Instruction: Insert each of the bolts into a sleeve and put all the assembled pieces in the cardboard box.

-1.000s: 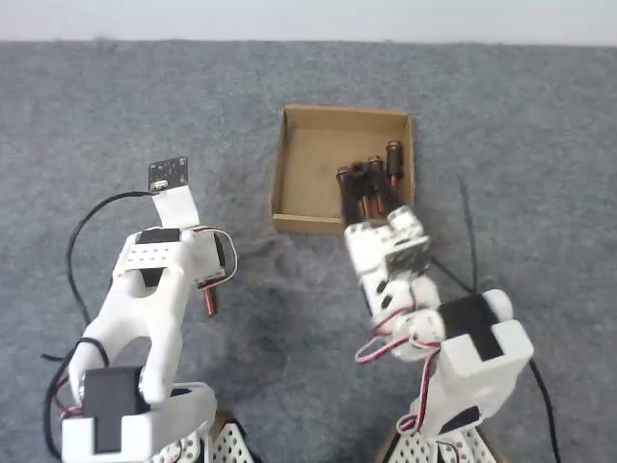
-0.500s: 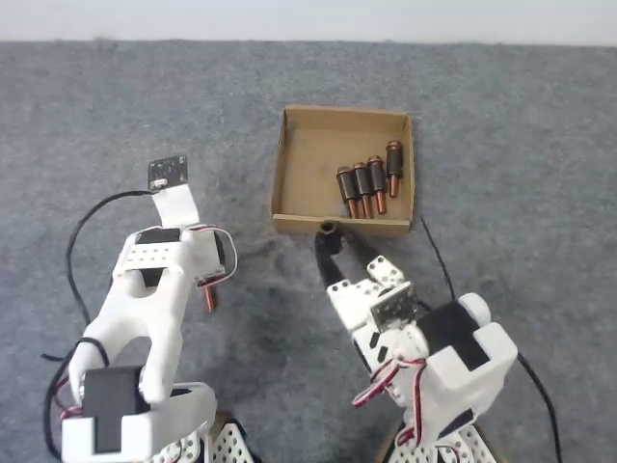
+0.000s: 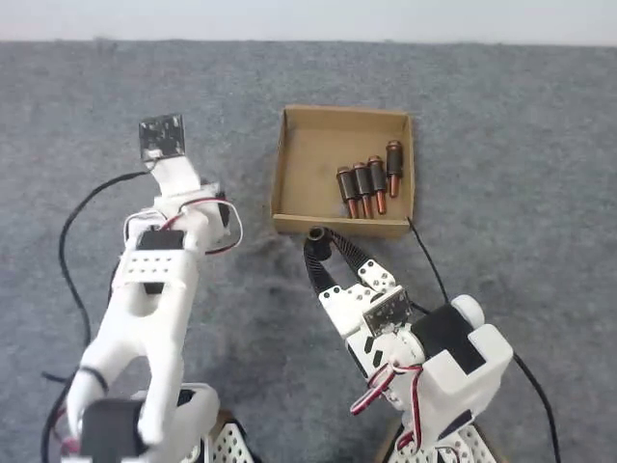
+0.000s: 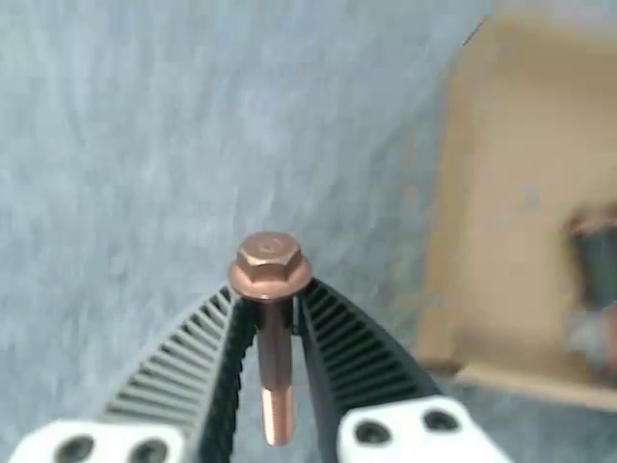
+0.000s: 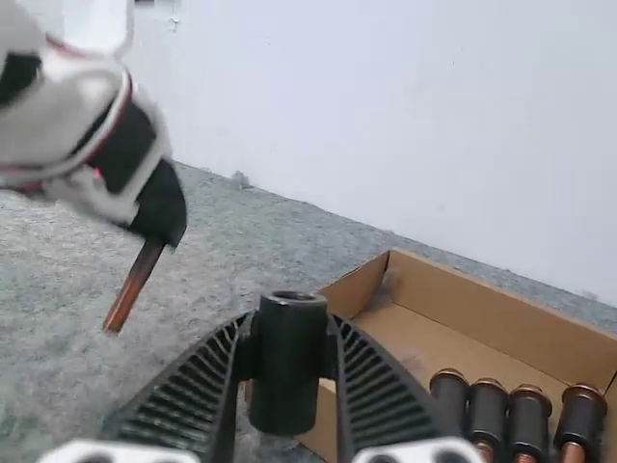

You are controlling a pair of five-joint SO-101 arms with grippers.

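Left pincer (image 4: 272, 289) is clenched on a copper bolt (image 4: 275, 352). The shank runs crosswise between the tips of the two ribbed fingers (image 4: 207, 342), so its long axis cuts across the pincer's own line. The hexagonal head sits on the upper, camera side of the fingertips, while the bare end sticks out on the under side. Seen from the other arm's camera, that bolt (image 5: 130, 285) hangs on a slant with its free end aimed down at the grey carpet (image 5: 58, 386).

Right pincer (image 5: 289, 333) grasps a black sleeve (image 5: 286, 371) between its ribbed fingers (image 5: 193, 386). The sleeve's long axis also stands crosswise to the fingers, and its open bore is at the top end, facing up. From above, this sleeve (image 3: 316, 234) shows its round mouth at the very tip of the pincer (image 3: 318, 246), just outside the near wall of the cardboard box (image 3: 342, 112).

Beyond the right fingertips, inside the box, lie four assembled pieces (image 3: 368, 188) side by side and touching. Each is a dark sleeve with a copper end — their axes run roughly parallel, with the copper shanks toward the pincer
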